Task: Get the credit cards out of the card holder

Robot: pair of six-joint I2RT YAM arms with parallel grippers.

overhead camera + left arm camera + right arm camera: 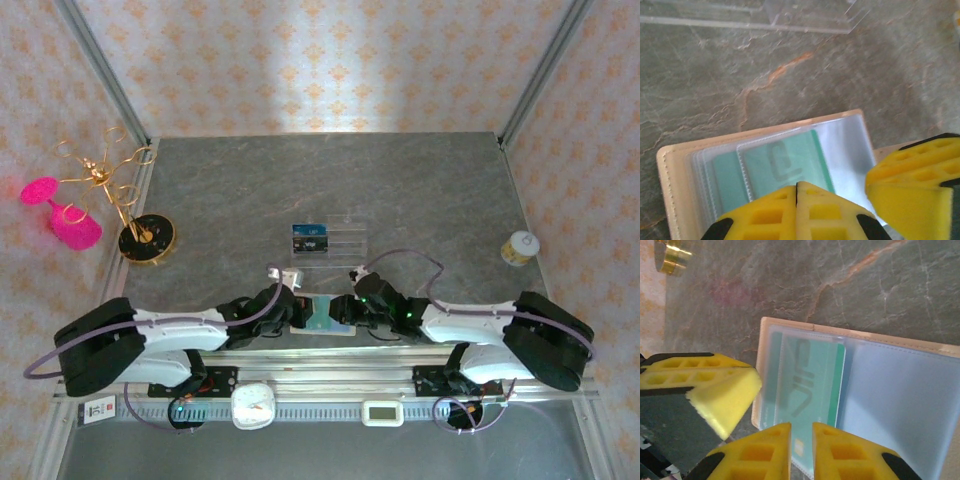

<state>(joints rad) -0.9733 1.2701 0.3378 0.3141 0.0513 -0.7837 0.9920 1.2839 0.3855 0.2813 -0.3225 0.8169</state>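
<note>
Down at the lower middle of the overhead view, the card holder (322, 318) lies open on the table (420, 190), at its near edge, between both grippers. On it, the left gripper (796, 189) has its yellow pads pressed together; the right gripper (801, 430) shows a narrow gap between its fingers, a teal credit card (812, 375) in the clear slots visible through it. Further up sits a clear tray (340, 238), a dark card (310, 238) inside
</note>
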